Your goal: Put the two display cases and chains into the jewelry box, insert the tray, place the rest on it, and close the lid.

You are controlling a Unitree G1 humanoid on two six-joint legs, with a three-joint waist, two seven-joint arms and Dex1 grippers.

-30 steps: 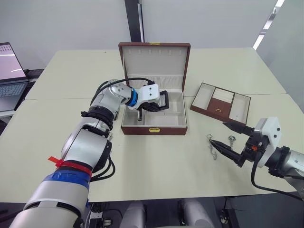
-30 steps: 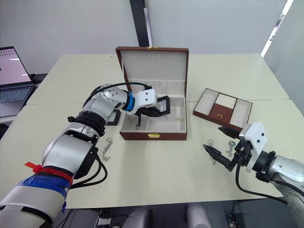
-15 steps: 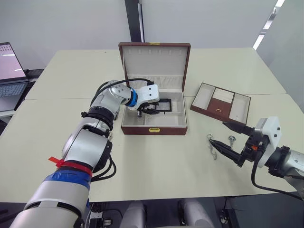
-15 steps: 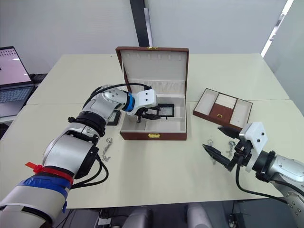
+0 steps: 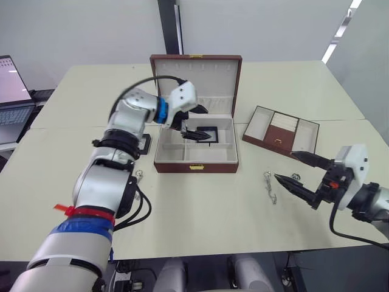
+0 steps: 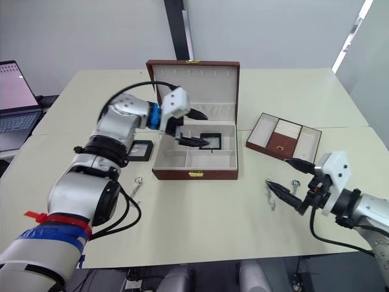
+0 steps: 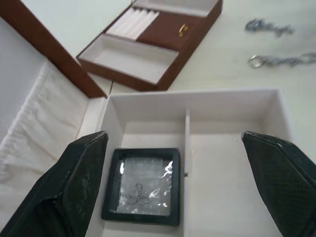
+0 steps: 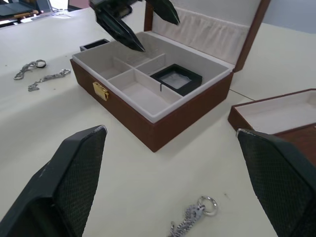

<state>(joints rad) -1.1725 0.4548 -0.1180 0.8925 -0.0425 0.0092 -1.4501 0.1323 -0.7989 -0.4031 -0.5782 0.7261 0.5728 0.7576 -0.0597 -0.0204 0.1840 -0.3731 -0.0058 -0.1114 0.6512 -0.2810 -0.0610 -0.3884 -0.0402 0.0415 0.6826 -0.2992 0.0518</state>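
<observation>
On the near table, two chains (image 6: 135,191) are seen at the robot's left and two more (image 6: 270,194) by the right gripper (image 6: 290,182), which is spread wide and empty. Farther back, one display case (image 6: 210,139) lies in the open jewelry box (image 6: 194,160); the second (image 6: 141,149) lies outside it. Above the box, the left gripper (image 6: 199,130) is held open, empty. One tray (image 6: 283,137) sits at right.

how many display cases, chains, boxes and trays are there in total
display cases: 2
chains: 4
jewelry box: 1
tray: 1
total: 8
</observation>
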